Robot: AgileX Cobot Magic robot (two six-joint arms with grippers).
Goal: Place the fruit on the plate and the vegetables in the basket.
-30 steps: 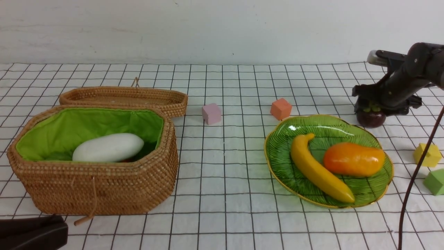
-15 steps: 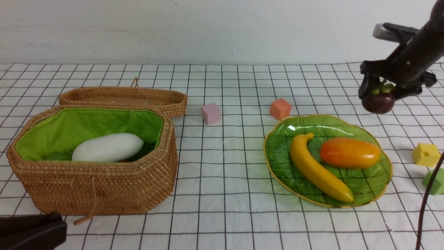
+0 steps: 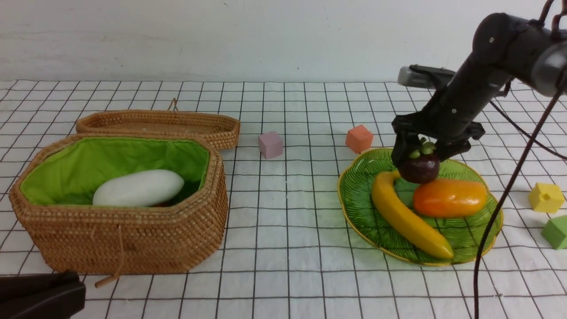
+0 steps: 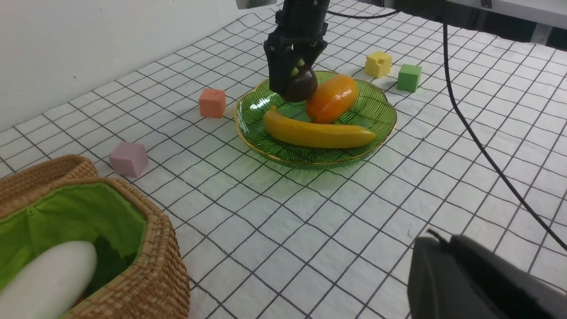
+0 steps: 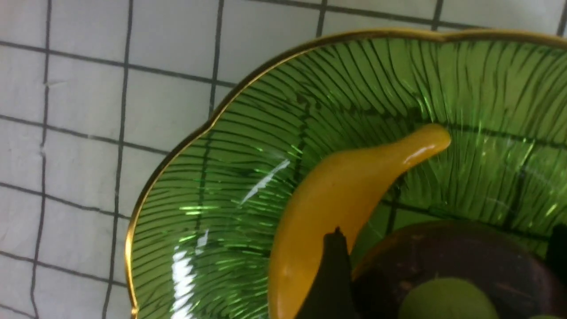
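Mangosteen [image 3: 419, 169] between right jaws

three fruits [image 3: 449, 197], four foam cubes [image 3: 270, 144], one radish [image 3: 138, 188]

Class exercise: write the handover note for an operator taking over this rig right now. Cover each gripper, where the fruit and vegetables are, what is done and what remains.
Right gripper: shut on the mangosteen, held over the far part of the plate.
Left gripper: parked raised near the basket; its jaws can't be made out.
Done: banana and mango lie on the plate; white radish is in the basket.
Left: lower and release the mangosteen. Other vegetables aren't clearly visible.
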